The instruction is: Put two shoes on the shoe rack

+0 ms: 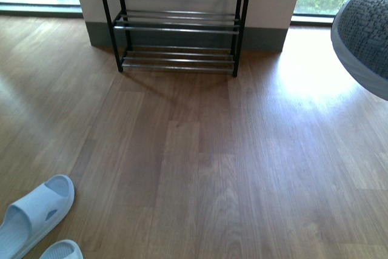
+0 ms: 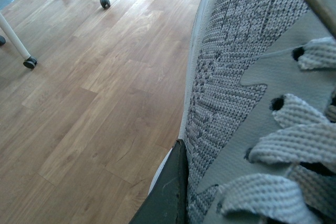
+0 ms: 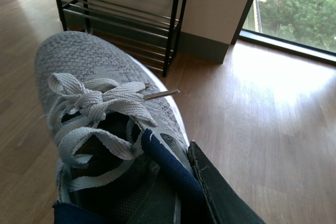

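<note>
At the far centre of the wood floor [image 1: 200,162], the shoe rack [image 1: 177,60] is standing against the wall; no shoe is showing on its 3 visible shelves, so 0 of 2 are placed. At the right edge the right sneaker [image 1: 364,34] is hanging off the floor, well apart from the rack; the right gripper [image 3: 191,182] is pinching its collar wall, 1 finger outside, the other hidden. The left gripper [image 2: 168,198] is pressing 1 finger against the left sneaker [image 2: 236,51], which is filling the left wrist view; the other finger is hidden, so I am judging this a pinch too. At the near left 2 pale blue sandals [image 1: 36,213] are lying on the floor, untouched. Judgement: the pickup is looking done; the carry to the rack and both set-downs are left.
</note>
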`<state>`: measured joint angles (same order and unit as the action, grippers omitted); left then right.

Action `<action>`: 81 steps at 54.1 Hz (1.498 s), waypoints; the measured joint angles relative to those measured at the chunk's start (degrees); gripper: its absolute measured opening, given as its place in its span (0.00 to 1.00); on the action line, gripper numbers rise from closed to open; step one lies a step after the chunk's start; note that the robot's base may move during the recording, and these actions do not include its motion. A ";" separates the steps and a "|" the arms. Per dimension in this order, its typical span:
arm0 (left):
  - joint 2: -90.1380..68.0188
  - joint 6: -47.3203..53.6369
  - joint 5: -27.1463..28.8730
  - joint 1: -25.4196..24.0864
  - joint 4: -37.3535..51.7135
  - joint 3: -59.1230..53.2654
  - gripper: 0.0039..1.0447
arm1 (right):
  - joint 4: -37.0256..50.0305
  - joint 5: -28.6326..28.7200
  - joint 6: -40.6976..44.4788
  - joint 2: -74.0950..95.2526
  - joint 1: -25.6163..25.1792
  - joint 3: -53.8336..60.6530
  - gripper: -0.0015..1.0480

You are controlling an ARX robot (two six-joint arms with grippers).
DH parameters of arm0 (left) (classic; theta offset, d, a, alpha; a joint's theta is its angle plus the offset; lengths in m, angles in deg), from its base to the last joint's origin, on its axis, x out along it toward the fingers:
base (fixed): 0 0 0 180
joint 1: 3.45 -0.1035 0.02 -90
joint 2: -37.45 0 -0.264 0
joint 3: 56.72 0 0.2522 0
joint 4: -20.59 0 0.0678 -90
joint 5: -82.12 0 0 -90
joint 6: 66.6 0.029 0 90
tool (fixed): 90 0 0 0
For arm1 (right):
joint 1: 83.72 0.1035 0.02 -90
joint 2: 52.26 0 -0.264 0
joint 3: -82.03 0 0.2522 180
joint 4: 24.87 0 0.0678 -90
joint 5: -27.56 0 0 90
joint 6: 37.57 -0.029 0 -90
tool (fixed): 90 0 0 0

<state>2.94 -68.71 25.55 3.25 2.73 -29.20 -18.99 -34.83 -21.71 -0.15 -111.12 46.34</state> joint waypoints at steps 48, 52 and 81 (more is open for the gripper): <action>0.00 0.00 0.02 0.00 0.00 0.00 0.02 | 0.00 -0.15 -0.04 -0.02 -0.09 0.02 0.01; 0.00 0.00 0.02 0.00 0.00 0.00 0.02 | 0.00 -0.15 -0.04 -0.02 -0.09 0.02 0.01; 0.13 0.00 0.02 0.00 0.00 0.00 0.02 | -0.02 -0.17 -0.17 -0.07 -0.04 0.04 0.01</action>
<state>3.08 -68.71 25.57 3.25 2.73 -29.20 -19.01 -35.00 -21.89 -0.21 -111.16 46.38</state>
